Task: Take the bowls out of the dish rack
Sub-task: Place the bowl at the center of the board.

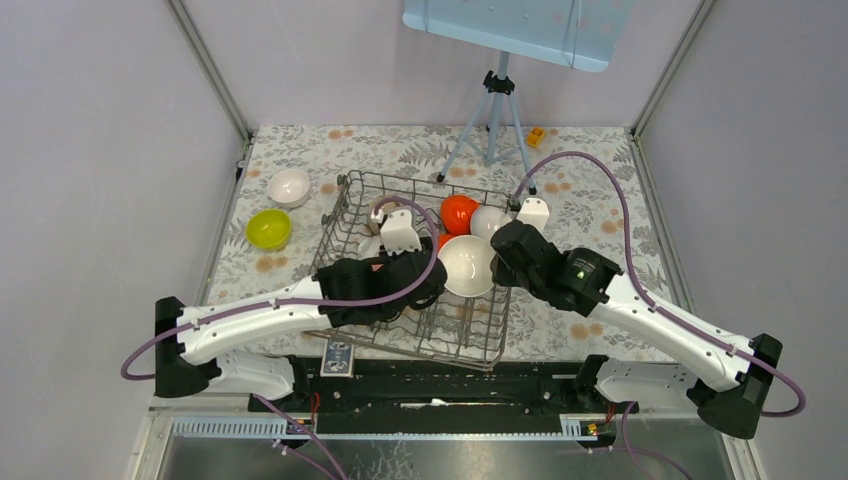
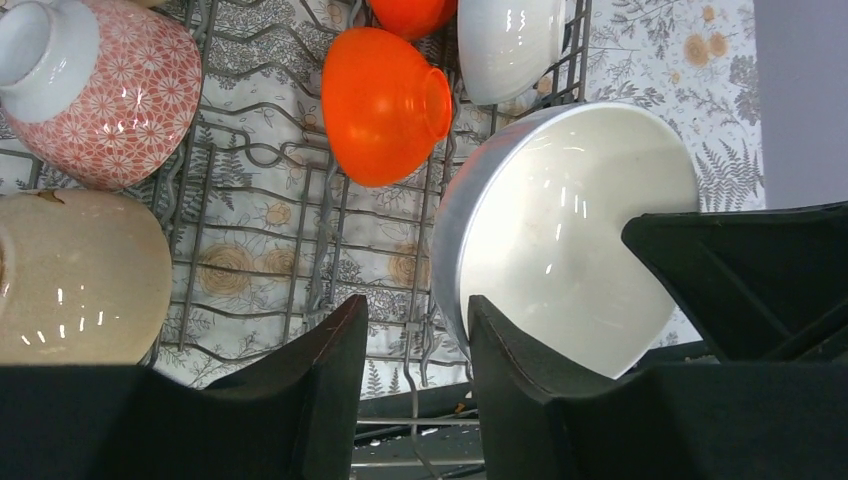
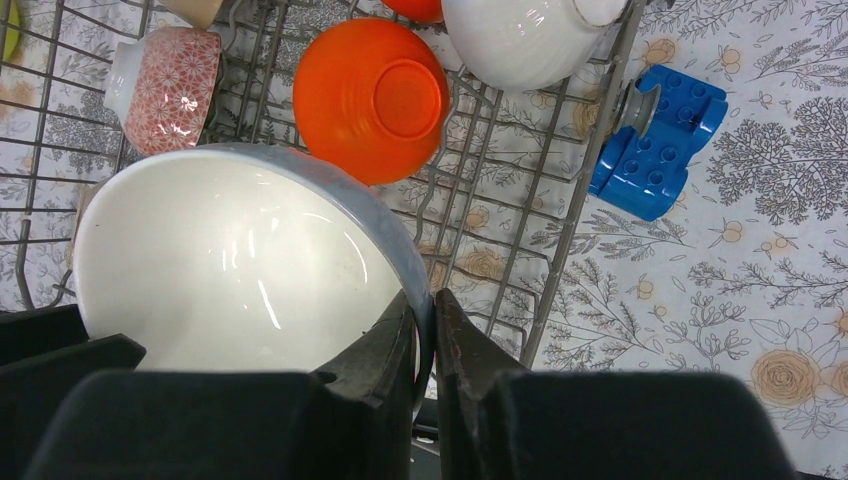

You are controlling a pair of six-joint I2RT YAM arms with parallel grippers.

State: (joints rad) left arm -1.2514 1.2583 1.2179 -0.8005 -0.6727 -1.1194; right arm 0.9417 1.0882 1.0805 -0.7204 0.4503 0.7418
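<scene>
Wires point(image 3: 568, 215) and orange bowl point(image 3: 370, 95) crowd white bowl point(image 3: 230, 270).

Grey tripod point(image 1: 492, 120), blue block point(image 3: 655, 140) on floral tablecloth point(image 3: 760, 300), yellow block point(image 1: 536, 136)

The big white bowl point(image 3: 230, 270) is glossy and smooth inside, with bright reflections. The orange bowl point(image 3: 370, 95) and the red-patterned bowl point(image 2: 110, 95) shine also. The dish rack point(image 1: 455, 325) is thin grey metal wire. The blue block point(image 3: 655, 140) looks like smooth plastic. The table cover point(image 3: 700, 300) is matt, with a printed pattern.
</scene>
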